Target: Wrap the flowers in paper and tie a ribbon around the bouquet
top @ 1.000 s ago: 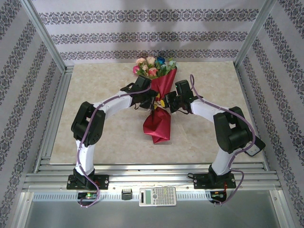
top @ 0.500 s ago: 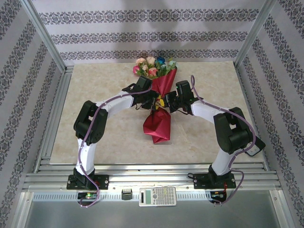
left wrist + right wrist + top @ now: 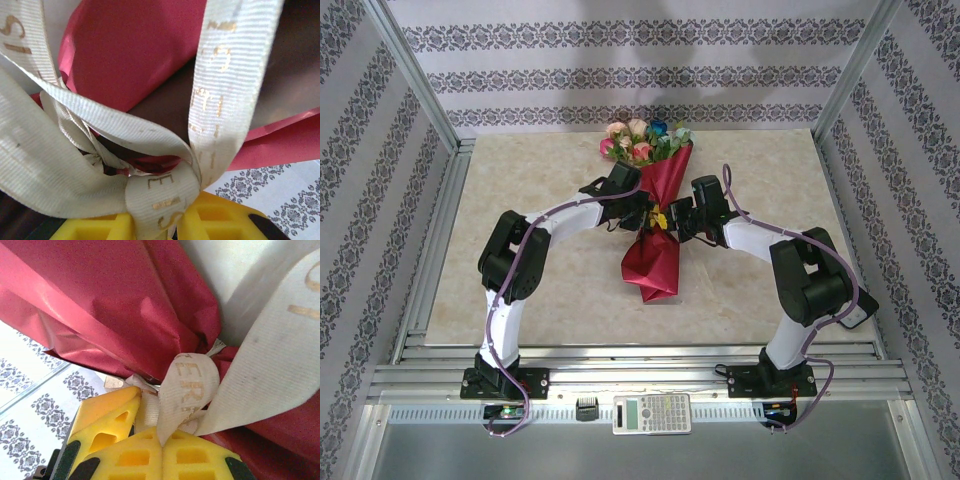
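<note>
The bouquet lies lengthwise on the table, with the flowers point(image 3: 642, 140) at its far end and the red paper point(image 3: 655, 255) flaring toward me. Both grippers meet at its narrow waist, the left gripper point(image 3: 642, 213) on one side and the right gripper point(image 3: 672, 217) on the other. In the left wrist view the cream ribbon point(image 3: 160, 195) with gold lettering loops over the paper point(image 3: 130, 45), and one band runs down between the yellow fingers of the left gripper point(image 3: 172, 220). The right gripper point(image 3: 162, 447) is shut on a folded ribbon point(image 3: 190, 385) end against the paper point(image 3: 100, 300).
The beige table point(image 3: 540, 290) has room left and right of the bouquet. Patterned walls and aluminium posts point(image 3: 415, 70) enclose it. A calculator point(image 3: 651, 412) sits on the near rail between the arm bases.
The left arm's elbow has shifted slightly right and its jaws have closed in on the ribbon. The right gripper has barely moved. The bouquet has stayed put.
</note>
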Motion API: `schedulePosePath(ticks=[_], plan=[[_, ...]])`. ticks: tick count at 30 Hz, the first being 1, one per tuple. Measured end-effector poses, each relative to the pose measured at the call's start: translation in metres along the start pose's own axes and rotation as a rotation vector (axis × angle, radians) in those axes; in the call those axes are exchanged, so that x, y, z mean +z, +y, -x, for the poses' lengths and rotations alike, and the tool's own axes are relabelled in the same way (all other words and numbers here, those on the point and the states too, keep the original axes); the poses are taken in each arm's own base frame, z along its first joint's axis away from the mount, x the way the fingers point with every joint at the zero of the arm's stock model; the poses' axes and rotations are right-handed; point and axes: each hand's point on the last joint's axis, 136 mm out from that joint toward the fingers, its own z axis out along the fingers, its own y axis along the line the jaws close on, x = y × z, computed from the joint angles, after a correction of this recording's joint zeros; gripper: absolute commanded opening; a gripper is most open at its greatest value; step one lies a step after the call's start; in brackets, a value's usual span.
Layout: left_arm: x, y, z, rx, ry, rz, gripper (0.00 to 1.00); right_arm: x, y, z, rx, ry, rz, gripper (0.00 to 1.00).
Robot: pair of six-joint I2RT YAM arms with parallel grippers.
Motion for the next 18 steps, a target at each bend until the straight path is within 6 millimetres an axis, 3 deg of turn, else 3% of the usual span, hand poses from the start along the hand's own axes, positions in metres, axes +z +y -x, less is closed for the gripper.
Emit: schedulePosePath(ticks=[11, 18], plan=[[0.007, 0.000, 0.003, -0.006, -0.001, 0.003, 0.22, 0.000, 0.005, -0.001, 0.008, 0.005, 0.028, 0.00], [0.008, -0.002, 0.006, -0.018, -0.004, -0.006, 0.04, 0.001, -0.006, 0.001, 0.020, 0.007, 0.018, 0.00]])
